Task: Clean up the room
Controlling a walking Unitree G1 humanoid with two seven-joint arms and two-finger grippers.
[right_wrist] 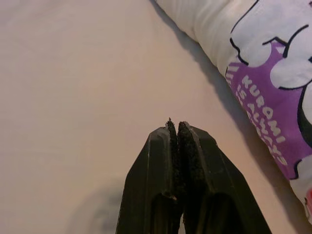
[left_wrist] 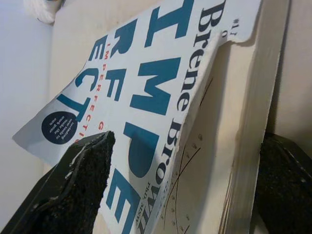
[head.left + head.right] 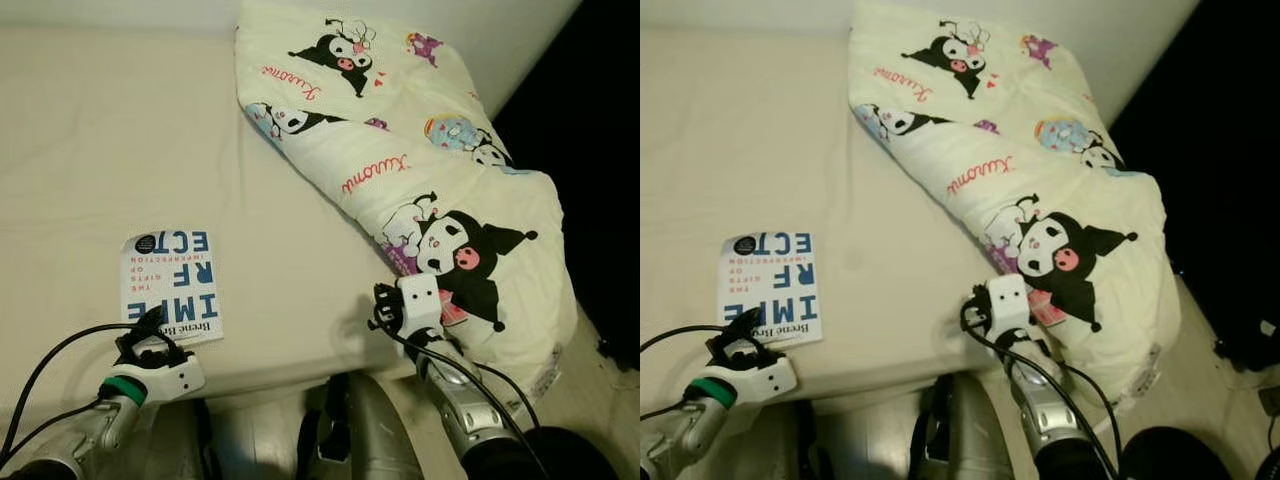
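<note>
Left gripper (image 3: pixel 150 325), its 2 fingers (image 2: pixel 80 183) apart astride the book (image 3: pixel 170 283) corner on the bed (image 3: pixel 90 140): light, floppy-covered paperback, probably best pinched across cover and pages together; right gripper (image 1: pixel 177 127) fingers together.

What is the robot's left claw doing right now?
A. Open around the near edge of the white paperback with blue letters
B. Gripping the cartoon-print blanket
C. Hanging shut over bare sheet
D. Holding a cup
A: the left gripper has its black fingers spread on either side of the white paperback book with blue lettering, at its near edge on the cream bed.
</note>
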